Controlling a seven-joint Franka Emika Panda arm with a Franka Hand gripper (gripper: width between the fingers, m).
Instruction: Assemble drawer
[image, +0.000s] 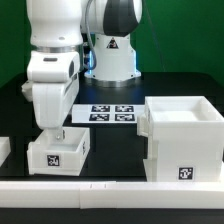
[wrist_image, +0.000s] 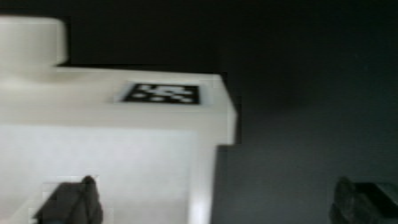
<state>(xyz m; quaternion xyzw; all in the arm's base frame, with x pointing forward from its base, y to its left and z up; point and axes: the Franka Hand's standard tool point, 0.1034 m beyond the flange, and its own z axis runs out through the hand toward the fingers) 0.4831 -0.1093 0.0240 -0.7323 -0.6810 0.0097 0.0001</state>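
Wrist view shows the gripper (wrist_image: 217, 205) spread wide and empty over the small tray (wrist_image: 125, 140), one jaw above its white body, the other above bare table (wrist_image: 311, 100), with the tray's side wall between them. The tray sits apart from the large case (image: 183, 135), on the exterior view's left.

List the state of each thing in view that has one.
pincer: open, fingers wide apart, down at the small tray.
small tray: upright on the table, outside the case, not gripped.
case: on the table, open side up, apart from the small tray.
marker board: flat on the table.
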